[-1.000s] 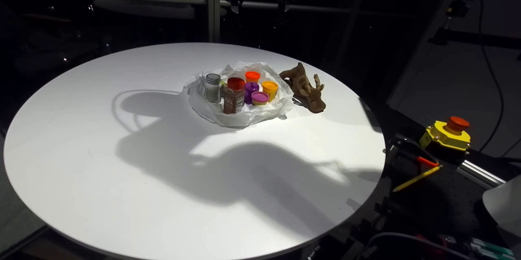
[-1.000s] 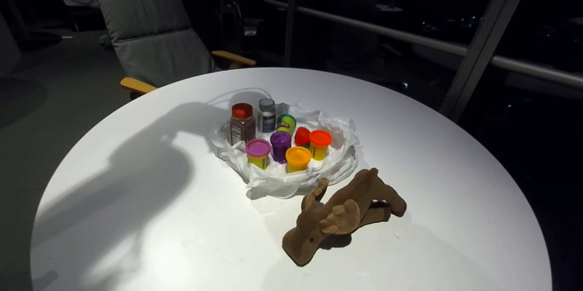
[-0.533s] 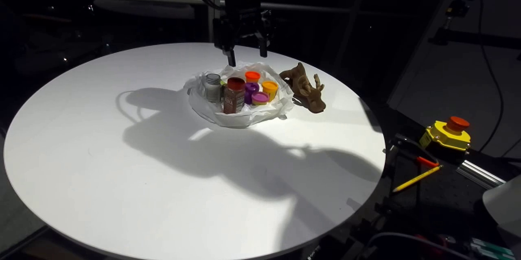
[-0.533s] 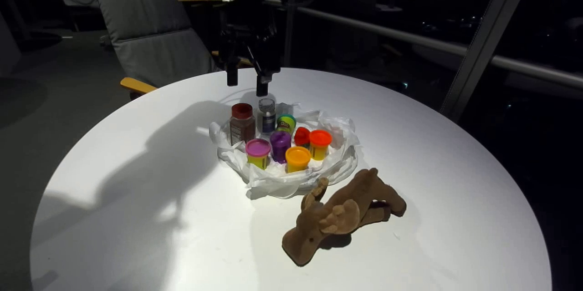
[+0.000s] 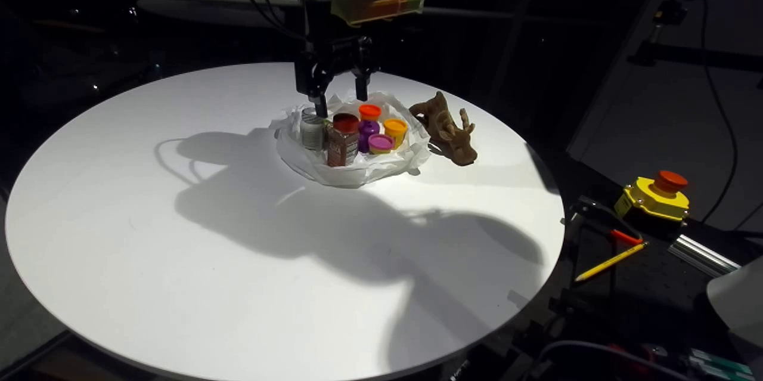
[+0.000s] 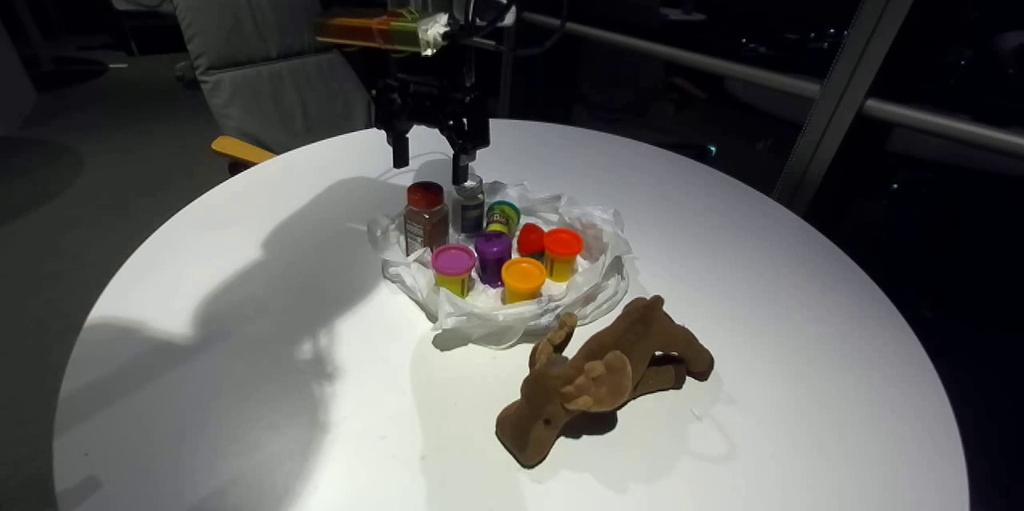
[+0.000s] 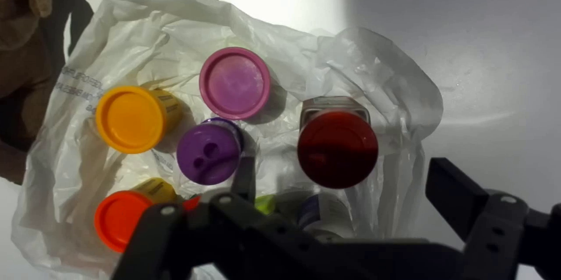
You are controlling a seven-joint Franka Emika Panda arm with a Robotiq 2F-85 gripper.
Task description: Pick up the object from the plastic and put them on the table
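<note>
Only wrist view shows lettering [image 7: 81,83] on plastic [image 7: 184,17] (claw [image 6: 430,172] spread wide near red-capped jar [image 6: 426,223]).

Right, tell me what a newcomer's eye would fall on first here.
Most likely the colourful little pots, clustered on the crumpled white plastic on the round table. Next, the brown antlered toy lying on the table beside the plastic. Then the black pincer, hanging open above the side where the red-capped jar stands.
</note>
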